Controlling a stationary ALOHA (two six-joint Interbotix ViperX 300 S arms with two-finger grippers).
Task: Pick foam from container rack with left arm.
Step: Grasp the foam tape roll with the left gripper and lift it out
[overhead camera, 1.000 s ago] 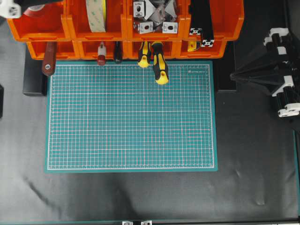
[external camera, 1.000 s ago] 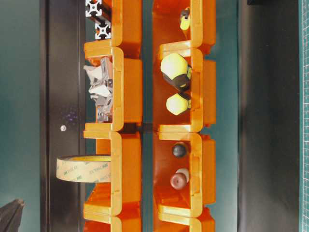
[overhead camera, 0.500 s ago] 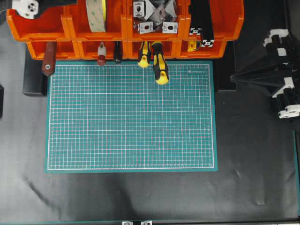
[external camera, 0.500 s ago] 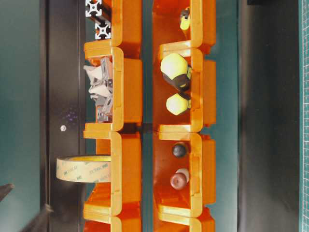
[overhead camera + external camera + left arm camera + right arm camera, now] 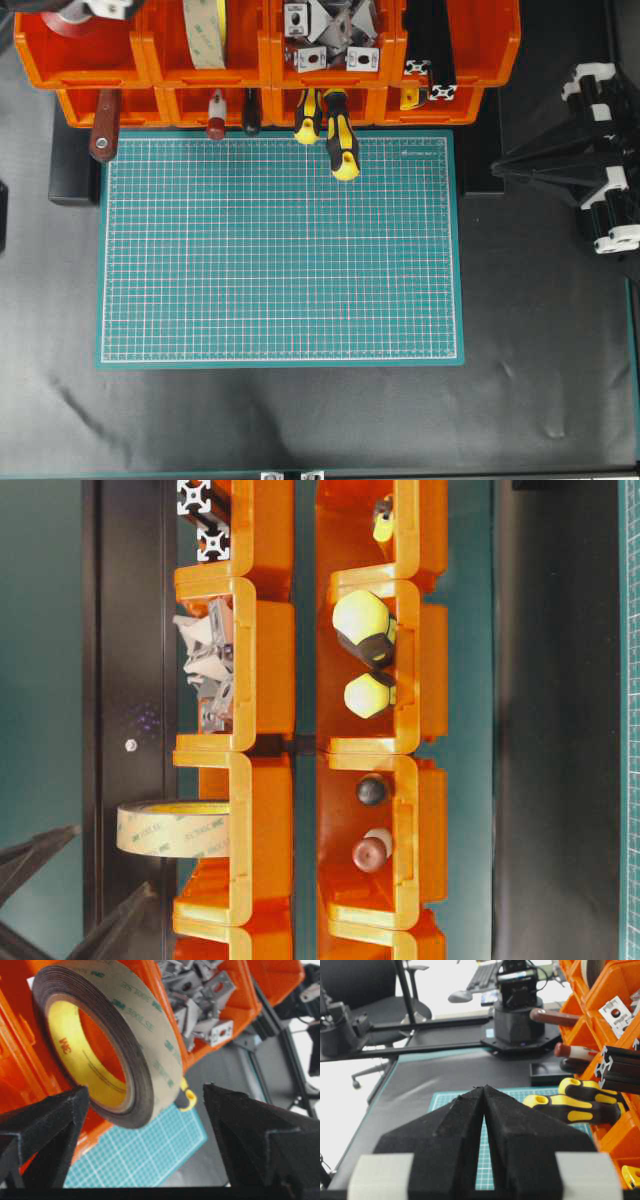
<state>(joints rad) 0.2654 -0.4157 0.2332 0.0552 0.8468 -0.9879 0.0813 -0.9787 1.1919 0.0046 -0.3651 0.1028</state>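
Note:
The foam [image 5: 110, 1040] is a wide roll with a dark rim and a yellow inner liner. It stands on edge in an upper bin of the orange container rack [image 5: 100, 60], second from the left. It also shows as the foam [image 5: 205, 35] from overhead and the foam [image 5: 172, 828] at table level. My left gripper [image 5: 146, 1089] is open, its black fingers [image 5: 45, 1130] spread wide. The roll lies just beyond the gap, touching neither finger. At table level the left gripper [image 5: 112, 860] hangs beside the roll. My right gripper [image 5: 484, 1087] is shut and empty at the table's right side [image 5: 500, 165].
A green cutting mat [image 5: 280, 245] lies in front of the rack. Yellow-black screwdrivers [image 5: 342, 140] stick out over its far edge. Other bins hold metal brackets [image 5: 330, 30], black extrusions [image 5: 430, 50], a red tape roll [image 5: 60, 25] and a brown-handled tool [image 5: 103, 135].
My left gripper has opened wide and moved right along the rack toward the foam's bin; its spread fingers now show at table level. The right arm has barely moved.

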